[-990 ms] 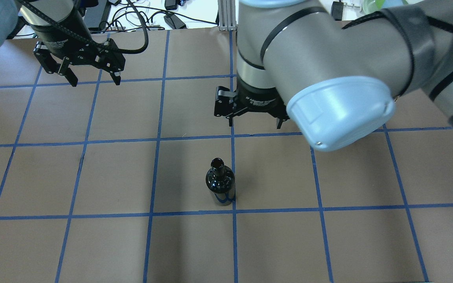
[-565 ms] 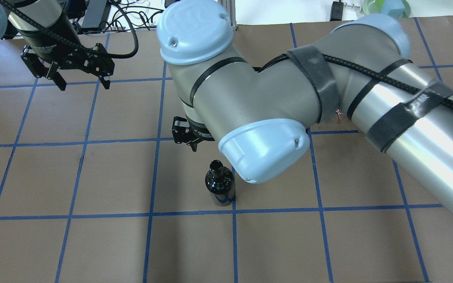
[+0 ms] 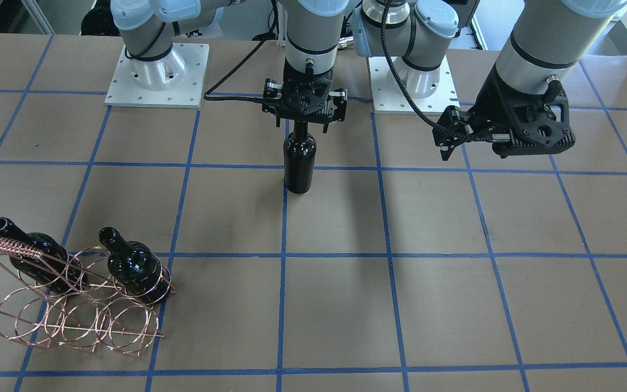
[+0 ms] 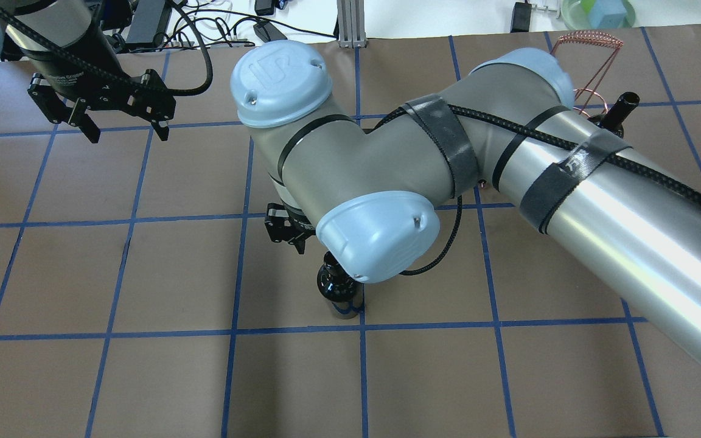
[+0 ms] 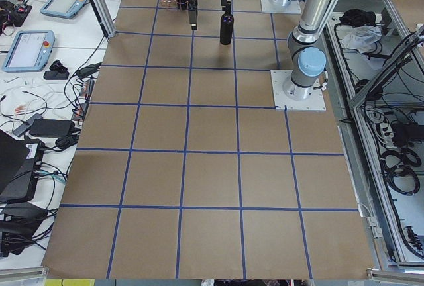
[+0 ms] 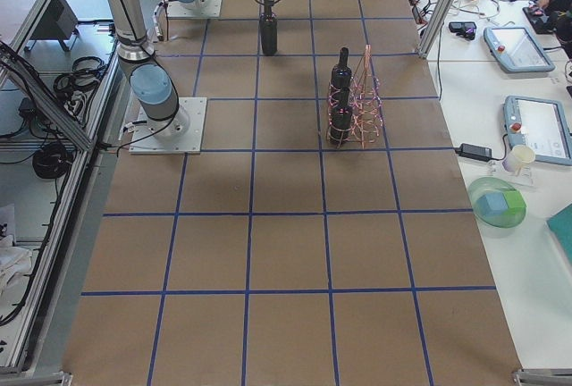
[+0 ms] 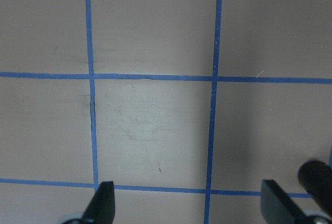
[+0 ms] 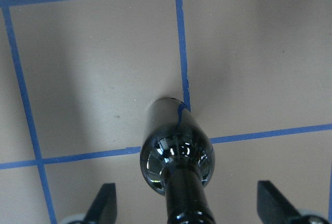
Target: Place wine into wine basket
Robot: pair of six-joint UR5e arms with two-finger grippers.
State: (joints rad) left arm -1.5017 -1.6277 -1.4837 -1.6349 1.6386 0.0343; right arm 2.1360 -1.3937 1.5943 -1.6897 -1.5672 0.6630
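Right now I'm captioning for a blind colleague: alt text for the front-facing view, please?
The right gripper, open, straddles the neck of an upright wine bottle mid-table. The left gripper hovers open nearby; the wine basket at lower left holds two bottles.

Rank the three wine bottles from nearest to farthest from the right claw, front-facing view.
1. Standing bottle, directly beneath the right claw.
2. Inner racked bottle, wine basket's mid-table side.
3. Outer racked bottle, by the handle.
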